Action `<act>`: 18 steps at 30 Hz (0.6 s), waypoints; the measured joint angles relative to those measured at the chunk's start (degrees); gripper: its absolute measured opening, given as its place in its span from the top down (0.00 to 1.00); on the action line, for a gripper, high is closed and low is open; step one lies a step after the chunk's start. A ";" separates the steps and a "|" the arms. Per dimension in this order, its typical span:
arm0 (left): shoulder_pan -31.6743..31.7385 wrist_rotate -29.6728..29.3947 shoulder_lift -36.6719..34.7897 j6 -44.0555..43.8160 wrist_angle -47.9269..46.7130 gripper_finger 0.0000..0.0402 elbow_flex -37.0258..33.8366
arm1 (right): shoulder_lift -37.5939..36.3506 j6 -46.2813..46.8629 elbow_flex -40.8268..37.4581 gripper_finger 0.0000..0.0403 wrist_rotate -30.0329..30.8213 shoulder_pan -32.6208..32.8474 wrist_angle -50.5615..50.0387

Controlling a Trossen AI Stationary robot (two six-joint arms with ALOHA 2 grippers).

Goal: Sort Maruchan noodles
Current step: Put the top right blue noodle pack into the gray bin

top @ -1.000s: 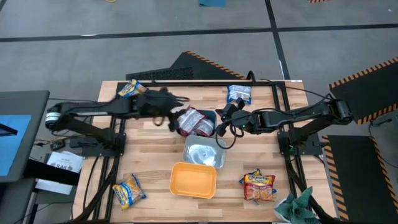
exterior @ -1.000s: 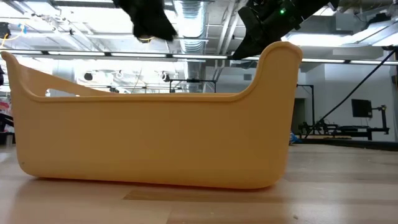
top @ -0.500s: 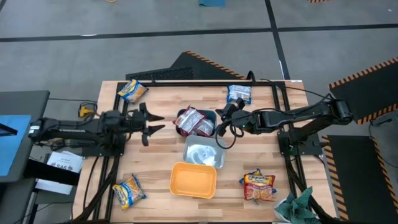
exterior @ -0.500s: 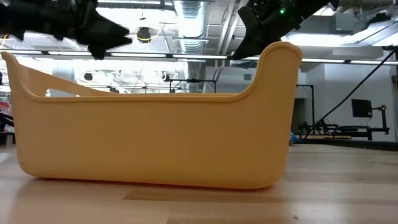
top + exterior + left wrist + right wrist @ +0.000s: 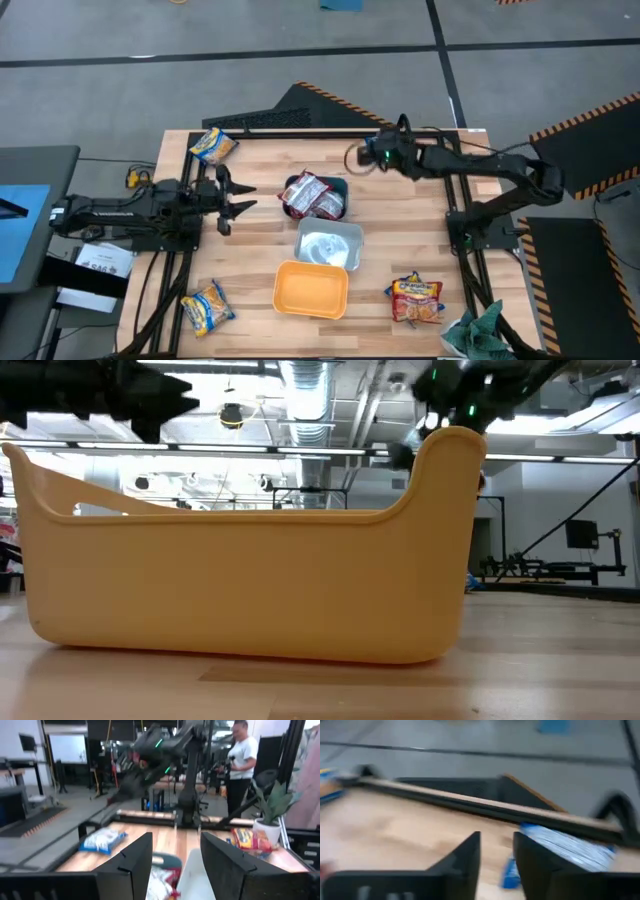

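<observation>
Two dark arms, black cable loops, green status light; flat black wedge-shaped fingers [image 5: 131, 865].

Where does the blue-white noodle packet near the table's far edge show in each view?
High view: blue-white noodle packet at the far edge, mostly under the right claw.
Low view: a bit of blue just past the tub's right end; the yellow tub blocks the rest.
Left wrist view: lying left of the teal tub, at.
Right wrist view: just ahead, at.
Shared landmark: the right arm.

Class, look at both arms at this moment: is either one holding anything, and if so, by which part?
Nothing is held. The left gripper is open over bare table; the right gripper, jaws apart and empty, hovers by the blue-white noodle packet.
</observation>
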 joint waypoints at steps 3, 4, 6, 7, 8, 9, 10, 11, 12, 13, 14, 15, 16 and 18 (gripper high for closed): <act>0.00 0.00 -0.82 0.68 -1.57 0.62 2.23 | 2.06 4.87 -0.04 0.51 -3.11 -6.04 -1.45; 0.00 0.02 -0.85 0.80 -2.43 0.62 2.89 | 3.13 6.80 0.04 0.47 -4.66 -7.69 -0.82; 0.00 0.19 -0.77 0.73 -4.29 0.62 4.05 | 5.83 10.80 0.02 0.40 -7.49 -10.68 -0.80; 0.00 0.39 -0.79 0.57 -5.65 0.62 4.36 | 7.46 12.63 0.02 0.38 -8.53 -11.84 -0.43; 0.00 0.72 -0.78 0.54 -7.11 0.62 4.60 | 9.16 14.07 0.02 0.37 -9.63 -12.86 -0.24; 0.00 1.12 -0.77 0.54 -8.05 0.62 4.71 | 10.63 14.74 0.01 0.36 -10.63 -13.88 -0.48; 0.00 1.29 -0.76 0.53 -8.63 0.62 4.71 | 11.91 15.12 0.00 0.36 -11.26 -14.75 -0.58; 0.00 1.30 -0.75 0.53 -9.05 0.62 4.71 | 12.89 15.54 0.00 0.36 -11.98 -15.46 -0.62; 0.00 1.31 -0.75 0.53 -9.51 0.62 4.71 | 13.58 16.01 0.00 0.36 -12.16 -15.97 -0.64; 0.00 1.29 -0.75 0.58 -9.91 0.62 4.71 | 14.13 16.14 0.00 0.36 -12.09 -16.23 -0.60; 0.00 1.29 -0.75 0.77 -9.94 0.62 4.71 | 14.61 16.18 0.00 0.36 -11.94 -16.39 -0.61; 0.00 1.29 -0.75 1.07 -9.92 0.62 4.71 | 15.00 16.31 0.00 0.36 -11.46 -16.45 -0.43; 0.00 1.29 -0.75 1.38 -9.92 0.62 4.71 | 15.41 16.54 0.00 0.36 -10.79 -16.51 -0.11; 0.00 1.29 -0.75 1.83 -9.88 0.62 4.71 | 16.09 17.17 0.00 0.36 -9.67 -16.64 0.05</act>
